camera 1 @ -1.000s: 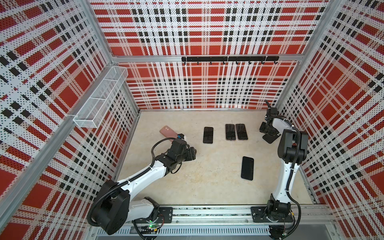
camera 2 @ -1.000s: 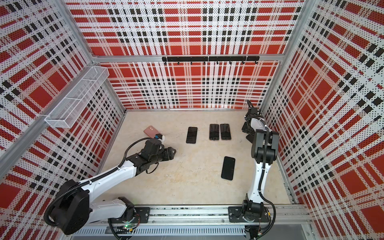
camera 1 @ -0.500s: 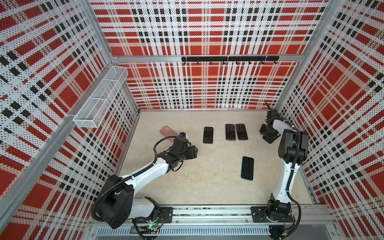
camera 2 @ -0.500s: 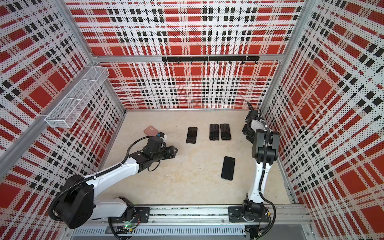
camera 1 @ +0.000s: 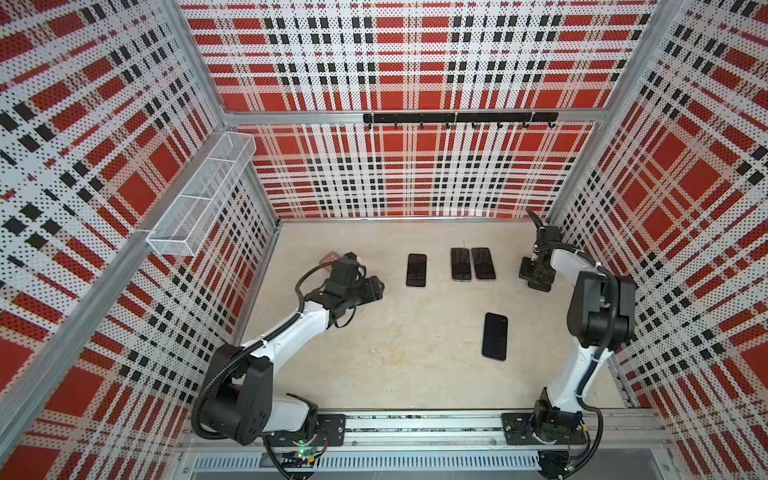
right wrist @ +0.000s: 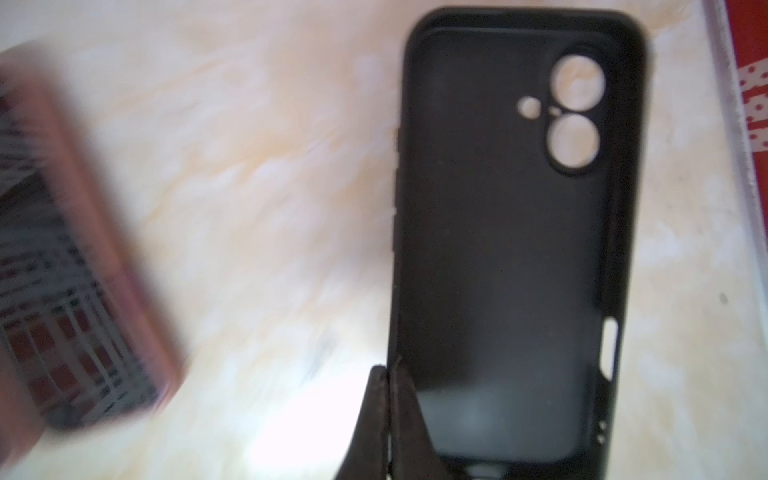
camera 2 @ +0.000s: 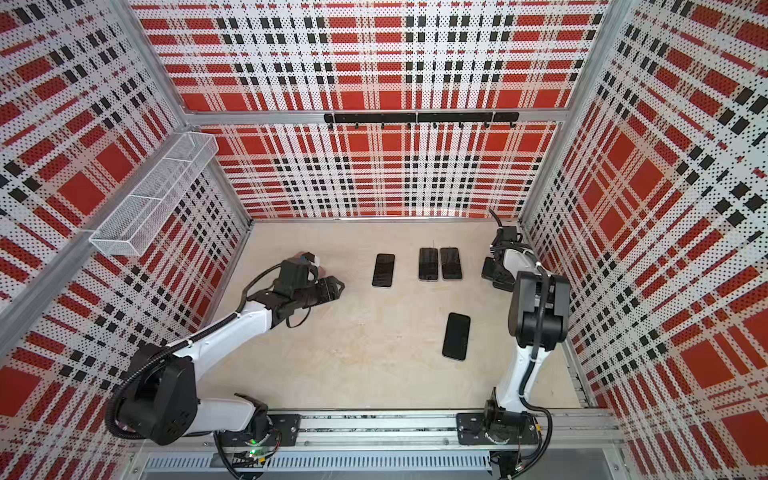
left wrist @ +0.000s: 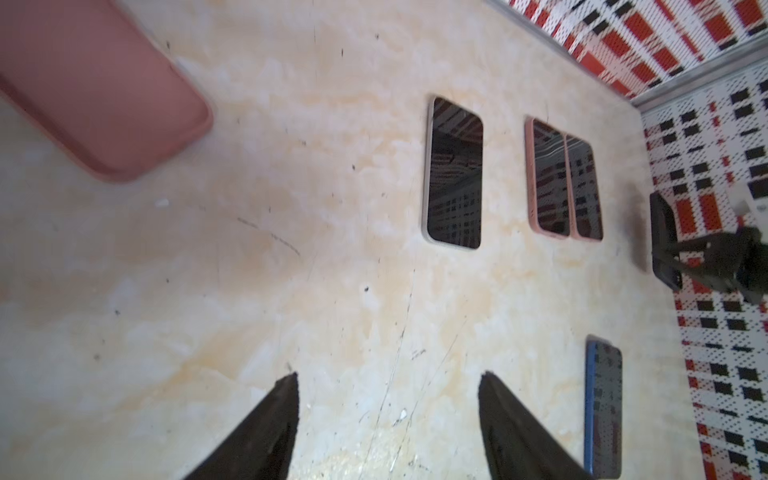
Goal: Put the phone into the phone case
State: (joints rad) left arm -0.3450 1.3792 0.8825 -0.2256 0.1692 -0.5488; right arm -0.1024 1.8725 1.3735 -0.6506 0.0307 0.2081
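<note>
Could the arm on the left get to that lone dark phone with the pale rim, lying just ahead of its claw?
Probably yes. The left gripper is open and empty, and the pale-rimmed, dark-screened phone lies flat just ahead of it. Only bare beige tabletop shows between them, so nothing seems to be in the way.

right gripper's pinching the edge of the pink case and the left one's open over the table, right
No: the right gripper is pinching the edge of the black case, as the right wrist view shows. The left gripper is open over the table.
</note>
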